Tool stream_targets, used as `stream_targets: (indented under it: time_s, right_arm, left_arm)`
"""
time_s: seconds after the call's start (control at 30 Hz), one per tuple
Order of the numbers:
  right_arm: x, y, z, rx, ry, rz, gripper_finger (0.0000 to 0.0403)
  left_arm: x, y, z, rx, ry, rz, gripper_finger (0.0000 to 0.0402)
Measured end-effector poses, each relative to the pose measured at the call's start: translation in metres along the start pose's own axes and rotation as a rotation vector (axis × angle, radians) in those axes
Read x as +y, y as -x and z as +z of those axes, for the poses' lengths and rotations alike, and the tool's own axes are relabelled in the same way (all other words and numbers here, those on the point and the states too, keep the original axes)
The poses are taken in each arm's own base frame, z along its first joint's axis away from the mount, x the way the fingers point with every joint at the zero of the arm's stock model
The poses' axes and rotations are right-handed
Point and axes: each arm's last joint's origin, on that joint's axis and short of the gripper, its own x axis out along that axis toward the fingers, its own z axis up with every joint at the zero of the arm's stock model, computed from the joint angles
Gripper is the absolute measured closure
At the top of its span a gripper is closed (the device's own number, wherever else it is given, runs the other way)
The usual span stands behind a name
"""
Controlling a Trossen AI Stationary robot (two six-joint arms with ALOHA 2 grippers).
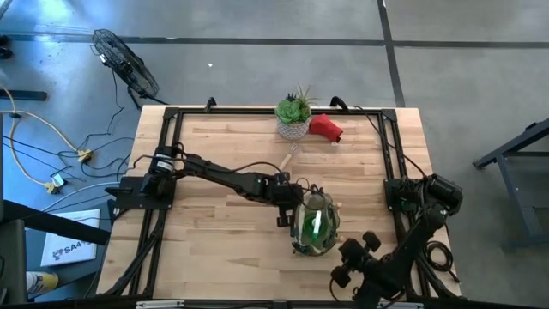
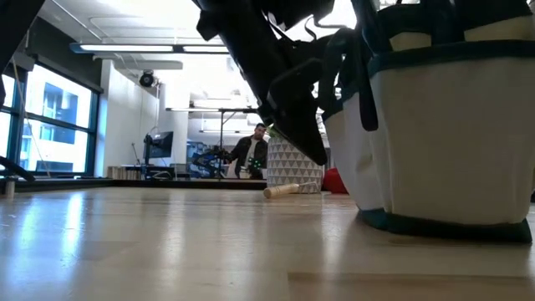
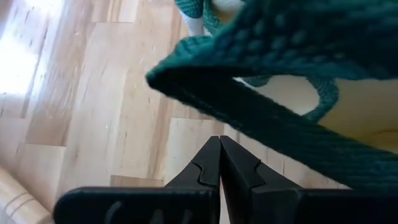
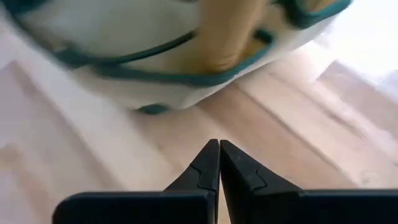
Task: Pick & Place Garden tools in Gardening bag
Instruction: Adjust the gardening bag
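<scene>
Your left end effector (image 1: 286, 204) is clenched on nothing, fingertips pressed together, just beside the gardening bag (image 1: 315, 225) at its dark green rim (image 3: 273, 124). Your right end effector (image 1: 341, 276) is also clenched and empty, held above the counter (image 1: 223, 249) near the bag. Green shows inside the bag. Beyond the left end effector, a wooden-handled tool (image 1: 292, 154) lies by the potted plant (image 1: 293, 115), with the red soft item (image 1: 327, 128) next to the pot.

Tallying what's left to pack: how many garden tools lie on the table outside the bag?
2: a wooden-handled tool lying just in front of the plant pot, and a red soft item beside that pot. Others may sit hidden inside the bag.
</scene>
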Motion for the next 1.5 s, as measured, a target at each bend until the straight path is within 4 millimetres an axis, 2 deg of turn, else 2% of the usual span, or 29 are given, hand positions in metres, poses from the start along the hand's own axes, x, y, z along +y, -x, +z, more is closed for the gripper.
stream_targets:
  time_s: [0.13, 0.27, 0.33, 0.6, 0.73, 1.0, 1.27, 1.5]
  right_arm:
    - [0.017, 0.01, -0.003, 0.017, 0.043, 0.143, 0.04]
    - [0.038, 0.028, -0.006, -0.069, 0.089, 0.339, 0.04]
    - [0.046, 0.03, -0.004, -0.113, 0.121, 0.397, 0.04]
    - [0.06, 0.001, 0.033, -0.179, 0.272, 0.351, 0.04]
    - [0.07, -0.006, 0.047, -0.153, 0.339, 0.411, 0.04]
    - [0.059, -0.01, 0.042, -0.095, 0.318, 0.327, 0.04]
    - [0.041, -0.009, 0.036, -0.089, 0.245, 0.185, 0.04]
    - [0.029, -0.011, 0.036, -0.077, 0.224, 0.086, 0.04]
  left_arm:
    - [0.0, 0.0, 0.0, 0.0, 0.001, 0.001, 0.0401]
    - [0.001, 0.0, 0.0, 0.0, 0.002, 0.002, 0.0401]
    - [0.001, 0.0, 0.0, -0.003, 0.002, 0.002, 0.0401]
    - [0.0, 0.0, 0.004, -0.04, 0.013, -0.004, 0.0401]
    - [0.0, 0.0, 0.004, -0.041, 0.013, -0.004, 0.0401]
    - [0.0, 0.0, 0.003, -0.035, 0.009, -0.006, 0.0401]
    - [-0.004, 0.0, 0.003, -0.023, 0.036, -0.097, 0.0402]
    - [-0.012, 0.002, 0.003, -0.028, 0.044, -0.12, 0.0401]
